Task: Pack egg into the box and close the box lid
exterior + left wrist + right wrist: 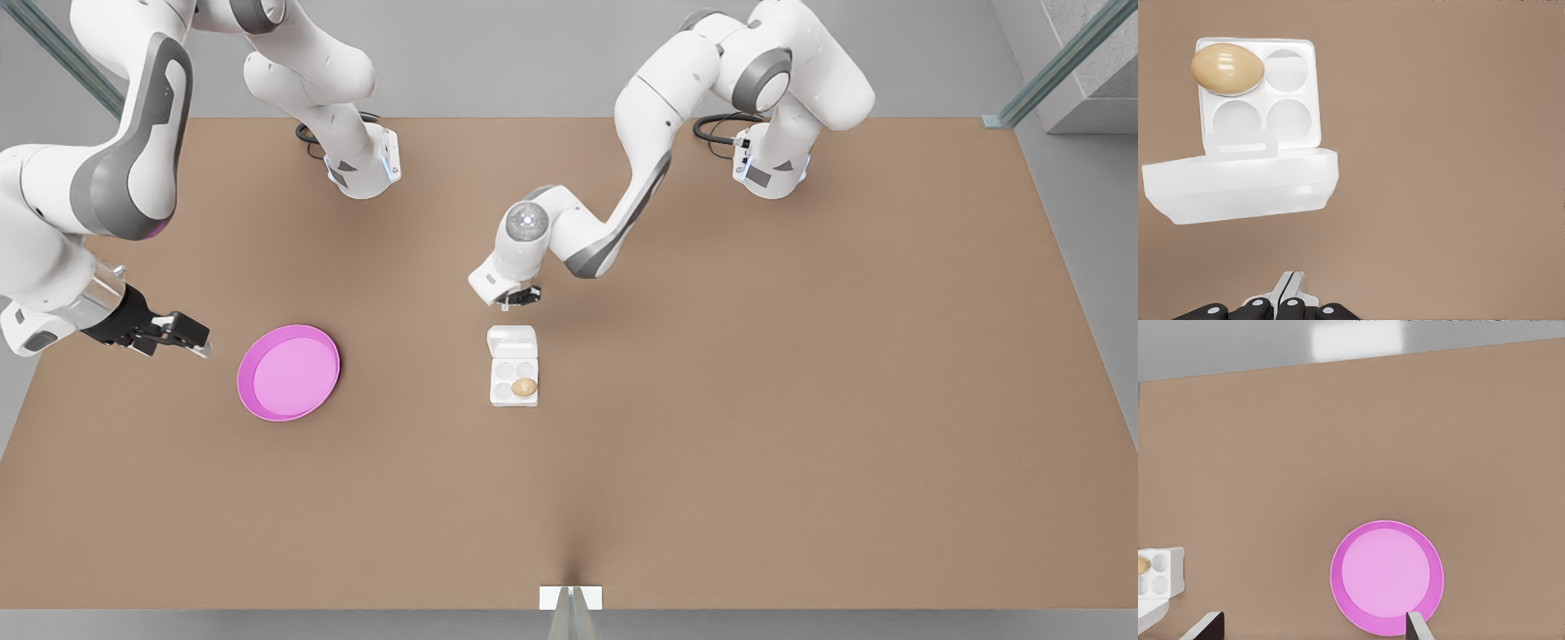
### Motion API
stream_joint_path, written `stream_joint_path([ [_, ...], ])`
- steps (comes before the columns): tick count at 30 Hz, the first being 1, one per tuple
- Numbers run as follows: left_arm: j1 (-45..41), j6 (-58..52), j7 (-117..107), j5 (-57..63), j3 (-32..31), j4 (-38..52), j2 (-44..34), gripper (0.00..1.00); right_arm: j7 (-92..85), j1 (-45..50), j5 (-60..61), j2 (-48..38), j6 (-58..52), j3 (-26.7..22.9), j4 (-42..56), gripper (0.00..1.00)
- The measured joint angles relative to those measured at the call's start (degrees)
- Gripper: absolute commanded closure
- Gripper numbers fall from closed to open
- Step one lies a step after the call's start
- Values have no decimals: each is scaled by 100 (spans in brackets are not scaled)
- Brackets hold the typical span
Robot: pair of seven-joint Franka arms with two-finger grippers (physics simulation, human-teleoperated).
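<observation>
- Just behind the box lid (513, 341), my left tool (520, 298) hangs above the tabletop (711, 427), its two fingers pressed together with nothing between them; in the left wrist view the left tool (1291, 290) points toward the carton.
- Its arm folds at the elbow, reaching in from a base at the far edge on the front view's right.
- The box (514, 380) is smooth white plastic, a square tray with four round cups; the lid stands open on the hinge, tilted up on the side toward my left tool.
- The egg (524, 388), tan-brown and glossy, sits in one corner cup on the side away from the lid (1227, 69).
- At the front view's left, my right tool (182, 338) hovers beside the round pink plate (289, 372), fingers spread apart and empty.
- The plate is shallow with a raised rim, well apart from the box.
- The tabletop is flat, matte brown; grey floor surrounds it, with metal frame struts at the corners.
</observation>
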Motion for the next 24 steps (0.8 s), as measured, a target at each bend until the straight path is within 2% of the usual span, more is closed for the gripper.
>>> stream_joint_path([
  [13,323,-396,-34,10,0,1158,678,79,14,-13,0,44,0,-14,0,0],
  [19,598,-545,-70,14,9,2232,1286,79,21,-14,0,79,8,-9,-9,0],
  [21,775,-1226,-58,18,53,2717,1380,79,14,-5,0,70,0,-9,-9,0],
  [22,1258,-2707,175,18,53,3067,817,54,19,-7,0,70,-7,-9,-17,0],
  [23,1703,-3779,798,9,122,3020,21,0,22,-6,0,70,-9,-9,-17,0],
  [24,1862,-4603,1302,-14,499,2998,-293,0,23,-6,1,70,-9,-9,-17,0],
])
